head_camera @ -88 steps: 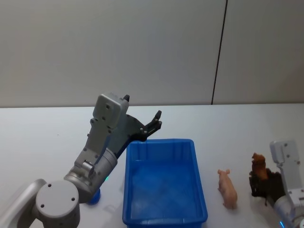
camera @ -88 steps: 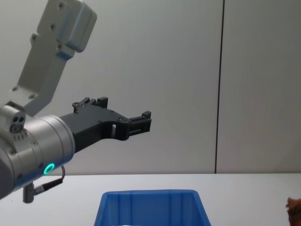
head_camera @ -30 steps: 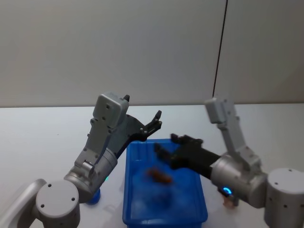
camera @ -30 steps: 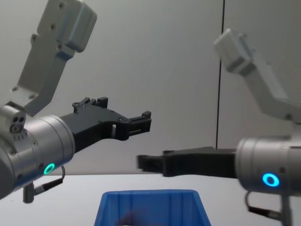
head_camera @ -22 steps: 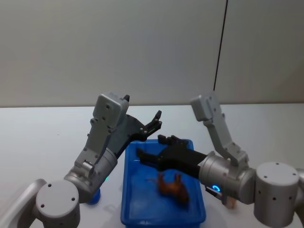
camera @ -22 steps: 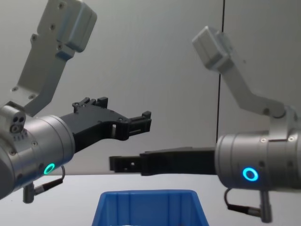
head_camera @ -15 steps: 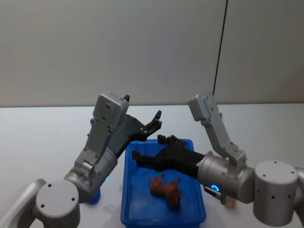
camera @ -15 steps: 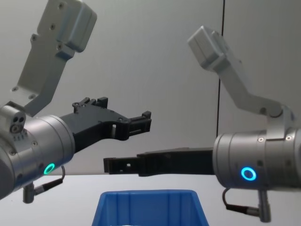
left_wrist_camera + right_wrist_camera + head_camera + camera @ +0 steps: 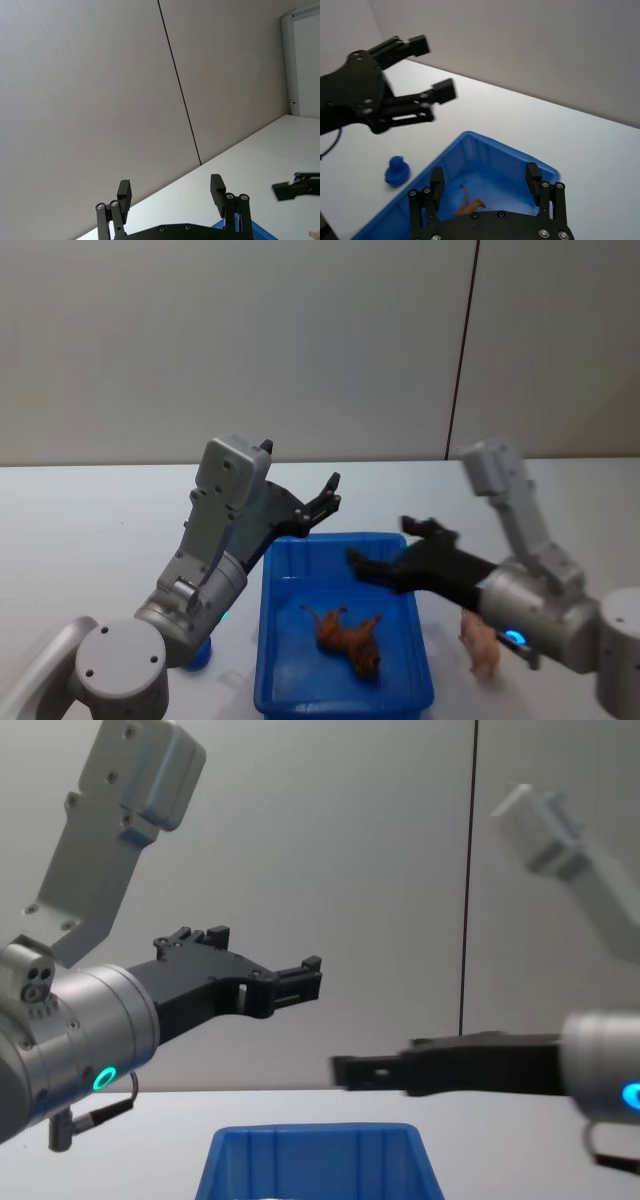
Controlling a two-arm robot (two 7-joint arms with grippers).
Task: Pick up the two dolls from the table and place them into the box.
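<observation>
Brown doll lies inside the box. The pink doll is on the table just right of the box, partly covered by the right arm. The right gripper hovers over the box's far right corner, jaws apart and empty. The left gripper hangs parked beyond the far rim. Reaching for the pink doll so near the wall could clip the rim or shove the toy away.

From the left wrist, its fingers spread on nothing. From the right wrist, spread fingers frame the brown doll. From the chest, the box's floor is cut off, hiding both dolls.
</observation>
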